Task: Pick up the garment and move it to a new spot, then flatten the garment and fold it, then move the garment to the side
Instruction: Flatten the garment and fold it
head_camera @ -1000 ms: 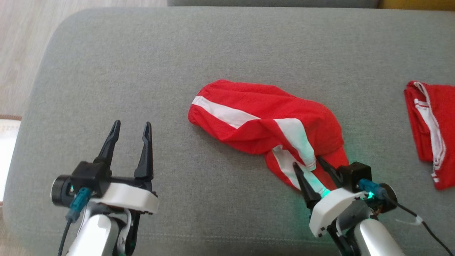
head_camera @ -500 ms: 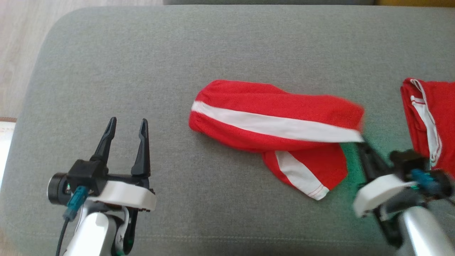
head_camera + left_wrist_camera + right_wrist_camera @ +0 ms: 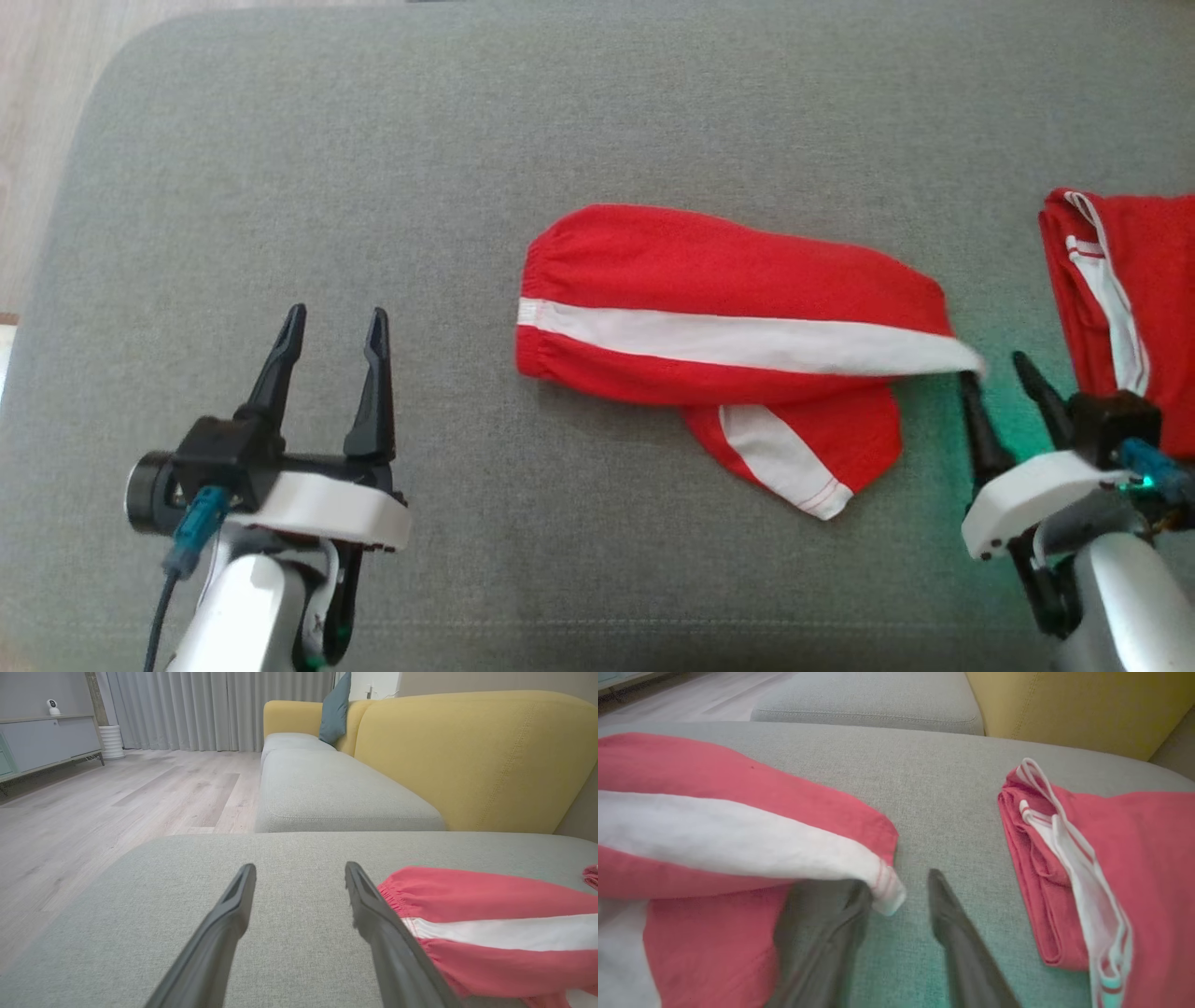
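Red shorts, soft and limp, lie mid-seat on the grey sofa cushion. Both are spread and empty: left hand well apart, right hand at the leg hem, likely the best hold.

The garment partly covers its own lower leg.

No words, numbers, labels or signs clear enough to read in any view.
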{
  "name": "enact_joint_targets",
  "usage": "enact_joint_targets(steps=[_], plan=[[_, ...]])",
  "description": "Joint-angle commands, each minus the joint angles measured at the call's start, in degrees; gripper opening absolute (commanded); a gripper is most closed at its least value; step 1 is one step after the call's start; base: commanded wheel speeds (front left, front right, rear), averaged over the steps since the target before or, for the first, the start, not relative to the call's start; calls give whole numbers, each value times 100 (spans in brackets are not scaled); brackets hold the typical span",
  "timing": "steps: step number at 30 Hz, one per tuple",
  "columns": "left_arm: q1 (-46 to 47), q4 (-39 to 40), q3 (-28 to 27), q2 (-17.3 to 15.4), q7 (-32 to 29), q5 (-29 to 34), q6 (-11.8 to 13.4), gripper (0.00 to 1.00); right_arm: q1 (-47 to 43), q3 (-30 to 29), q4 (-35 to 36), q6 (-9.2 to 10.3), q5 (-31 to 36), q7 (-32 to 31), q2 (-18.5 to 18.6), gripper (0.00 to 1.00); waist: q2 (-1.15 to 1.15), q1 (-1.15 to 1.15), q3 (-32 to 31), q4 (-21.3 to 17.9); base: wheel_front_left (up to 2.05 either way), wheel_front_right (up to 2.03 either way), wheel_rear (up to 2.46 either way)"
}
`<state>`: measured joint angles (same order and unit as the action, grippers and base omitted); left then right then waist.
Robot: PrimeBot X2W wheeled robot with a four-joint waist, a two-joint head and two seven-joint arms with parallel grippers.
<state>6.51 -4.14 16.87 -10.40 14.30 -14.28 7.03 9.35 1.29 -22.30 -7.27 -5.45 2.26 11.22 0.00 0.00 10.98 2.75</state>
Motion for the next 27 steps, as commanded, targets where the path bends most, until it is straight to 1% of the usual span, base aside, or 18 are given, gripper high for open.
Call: enact_joint_targets(steps=[1, 3, 6, 9, 11, 16, 19, 22, 27], plan=[[250, 142, -276, -42, 70, 72, -22, 100, 58, 41, 20, -22, -84, 182, -63, 100, 0, 0, -38, -52, 0, 0, 0], [184, 132, -295, -41, 70, 86, -29, 100, -159, -97, 52, -22, -156, 295, -165, 100, 0, 0, -97, -100, 0, 0, 0], [107, 122, -311, -42, 70, 94, -31, 100, -417, -265, 296, -22, -228, 390, -261, 100, 0, 0, -178, -148, 0, 0, 0], [22, 112, -318, -44, 70, 95, -30, 100, -655, -362, 790, -22, -310, 481, -366, 100, 0, 0, -266, -172, 0, 0, 0], [-30, 101, -323, -54, 70, 94, -28, 100, -771, -323, 1195, -22, -372, 469, -429, 100, 0, 0, -332, -192, 0, 0, 0], [-173, 71, -298, -88, 65, 101, -3, 100, -946, -95, 2215, -22, -384, 262, -541, 100, 0, 0, -519, -244, 0, 0, 0], [-228, 58, -262, -90, 42, 94, 4, 100, -1030, -48, 2621, -22, -354, 42, -580, 100, 0, 0, -596, -256, 0, 0, 0], [-260, 52, -230, -92, 17, 88, 10, 100, -1124, -31, 2864, -22, -342, -156, -610, 100, 0, 0, -645, -254, 0, 0, 0], [-275, 56, -192, -104, -14, 94, 25, 100, -1240, -29, 3018, -22, -330, -319, -635, 100, 0, 0, -668, -240, 0, 0, 0]])
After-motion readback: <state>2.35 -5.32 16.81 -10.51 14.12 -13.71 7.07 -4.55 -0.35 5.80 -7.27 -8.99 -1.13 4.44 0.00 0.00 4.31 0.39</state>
